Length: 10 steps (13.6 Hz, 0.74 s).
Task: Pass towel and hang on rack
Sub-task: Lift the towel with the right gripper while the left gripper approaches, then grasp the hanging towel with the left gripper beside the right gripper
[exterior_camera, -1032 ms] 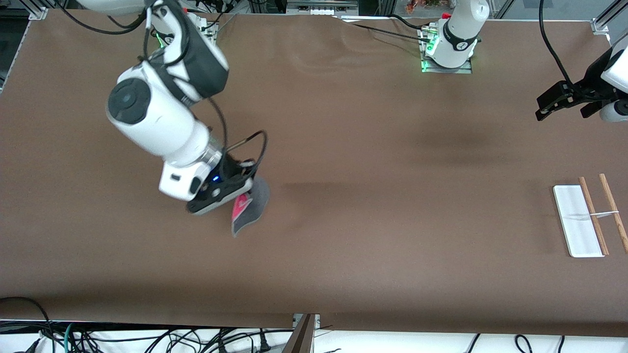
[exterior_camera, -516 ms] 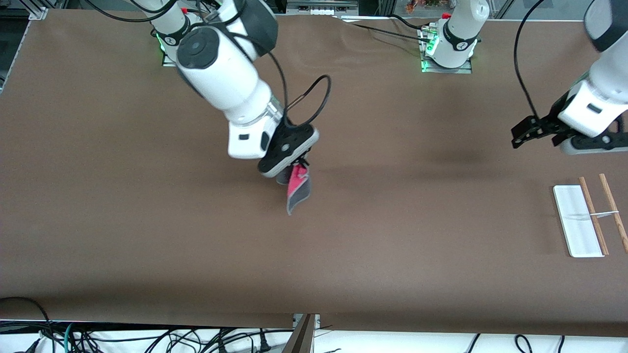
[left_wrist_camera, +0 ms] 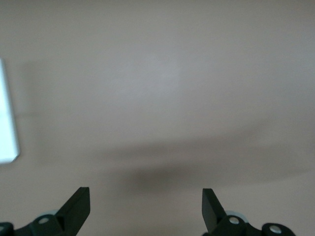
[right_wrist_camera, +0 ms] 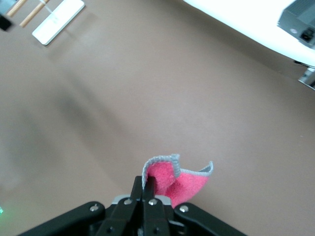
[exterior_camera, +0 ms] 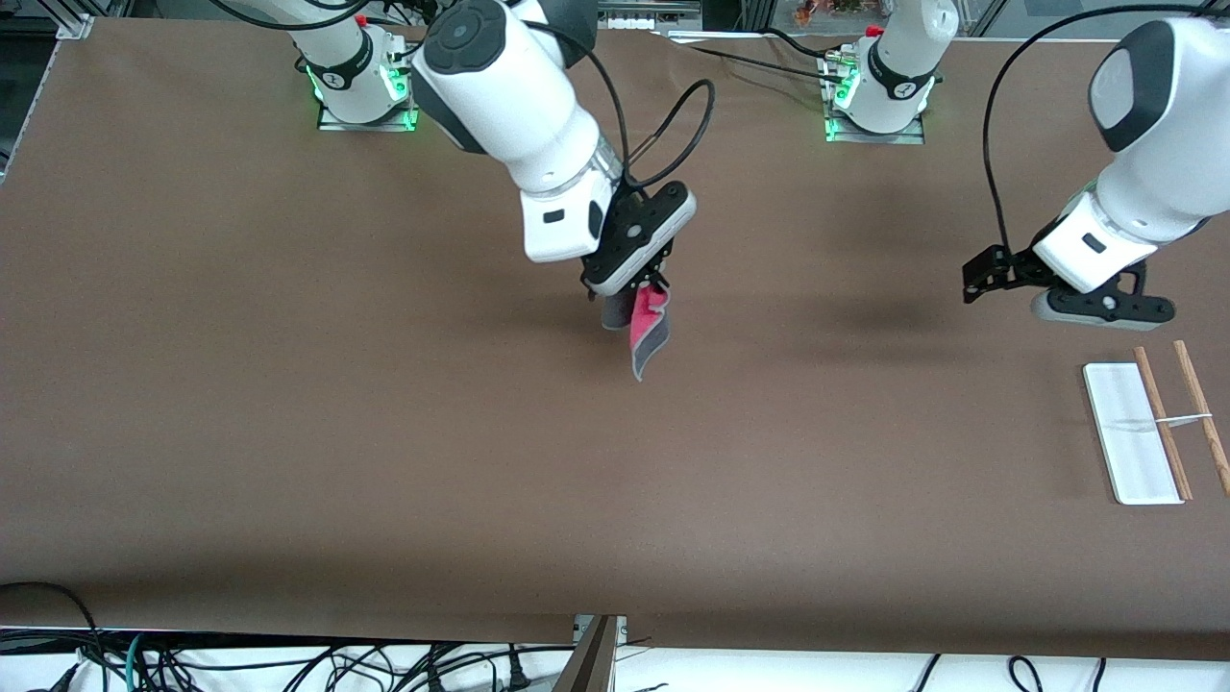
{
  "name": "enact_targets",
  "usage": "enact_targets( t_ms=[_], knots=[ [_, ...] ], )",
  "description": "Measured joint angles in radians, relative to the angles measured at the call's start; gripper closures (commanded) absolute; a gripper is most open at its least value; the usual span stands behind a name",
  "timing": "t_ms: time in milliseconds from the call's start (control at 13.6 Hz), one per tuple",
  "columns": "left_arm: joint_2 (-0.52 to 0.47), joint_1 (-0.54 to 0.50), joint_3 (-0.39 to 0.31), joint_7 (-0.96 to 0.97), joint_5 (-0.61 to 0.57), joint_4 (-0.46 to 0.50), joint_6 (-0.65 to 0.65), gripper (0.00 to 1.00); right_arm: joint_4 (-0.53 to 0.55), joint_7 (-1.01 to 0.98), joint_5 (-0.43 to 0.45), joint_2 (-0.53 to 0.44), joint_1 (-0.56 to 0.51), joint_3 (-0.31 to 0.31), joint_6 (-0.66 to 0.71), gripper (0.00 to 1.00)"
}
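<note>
- Right gripper (exterior_camera: pixel 646 281) is up in the air over the middle of the table (exterior_camera: pixel 384 432), fingers pinched together on the top edge of the towel (exterior_camera: pixel 649 330).
- Towel hangs free below it – pink-red face and dark grey face both showing, pale grey edge curling; it doesn't touch the table.
- Right wrist view: the fingers (right_wrist_camera: pixel 147 189) meet on a fold of the cloth, pink side up w/ the grey trim along its edge.
- Left gripper (exterior_camera: pixel 980 279) is in the air over the table toward the left arm's end, near the rack (exterior_camera: pixel 1153 423) but apart from it.
- Its fingers (left_wrist_camera: pixel 78 206) stand wide apart w/ nothing between them – only bare brown table below in the left wrist view.
- Rack sits on the table at the left arm's end: flat white base, two light-brown rods side by side, thin metal crosspiece across them. Nothing hangs on it.
- Towel and rack are well apart.
</note>
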<state>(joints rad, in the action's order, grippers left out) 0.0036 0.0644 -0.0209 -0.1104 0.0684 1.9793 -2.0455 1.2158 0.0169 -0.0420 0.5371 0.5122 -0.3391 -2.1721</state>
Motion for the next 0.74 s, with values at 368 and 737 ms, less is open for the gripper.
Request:
enact_targets(
  t_ms=[368, 737],
  knots=[
    [0.029, 0.001, 0.035, -0.154, 0.142, 0.130, -0.218, 0.00, 0.000, -0.024, 0.002, 0.002, 0.075, 0.000, -0.044, 1.00],
    [0.105, 0.002, 0.049, -0.592, 0.395, 0.145, -0.306, 0.00, 0.000, -0.188, 0.005, 0.008, 0.093, 0.002, -0.092, 1.00]
  ],
)
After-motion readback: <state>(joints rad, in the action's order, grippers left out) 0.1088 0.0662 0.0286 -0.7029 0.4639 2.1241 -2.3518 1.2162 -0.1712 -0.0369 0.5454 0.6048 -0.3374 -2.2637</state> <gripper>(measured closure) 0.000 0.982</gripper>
